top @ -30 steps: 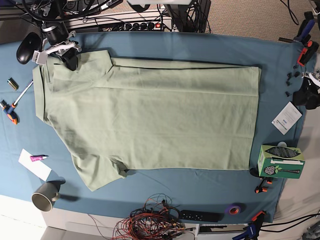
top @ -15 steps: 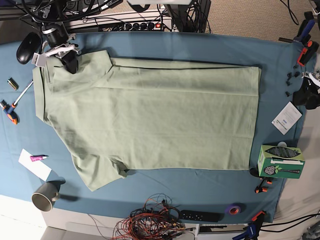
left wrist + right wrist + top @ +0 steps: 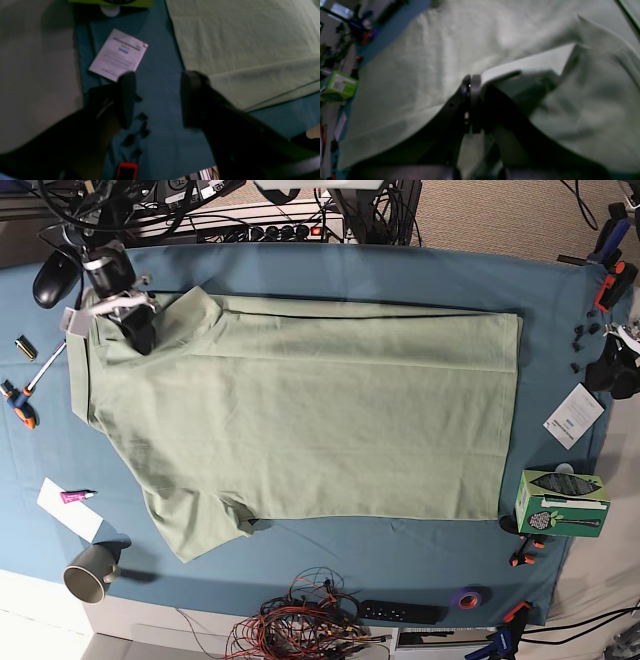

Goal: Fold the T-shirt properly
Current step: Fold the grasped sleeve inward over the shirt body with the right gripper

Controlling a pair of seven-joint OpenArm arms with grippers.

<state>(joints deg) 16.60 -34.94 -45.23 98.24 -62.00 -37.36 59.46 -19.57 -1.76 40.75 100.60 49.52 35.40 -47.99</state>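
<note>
The pale sage-green T-shirt lies flat on the teal table cloth, collar at the left and hem at the right. My right gripper is over the far-left sleeve. In the right wrist view it is shut, with a raised flap of the shirt pinched at its tips. My left gripper is at the table's right edge. In the left wrist view it is open and empty above bare cloth, beside the shirt's folded hem corner.
A green box and a paper card lie right of the hem. Small black parts lie under my left gripper. A mug, a pink marker, a screwdriver and a mouse are at the left; tangled wires at the front.
My right gripper has moved a little toward the front and onto the shirt, drawing the far-left sleeve inward with it. The left arm has not moved.
</note>
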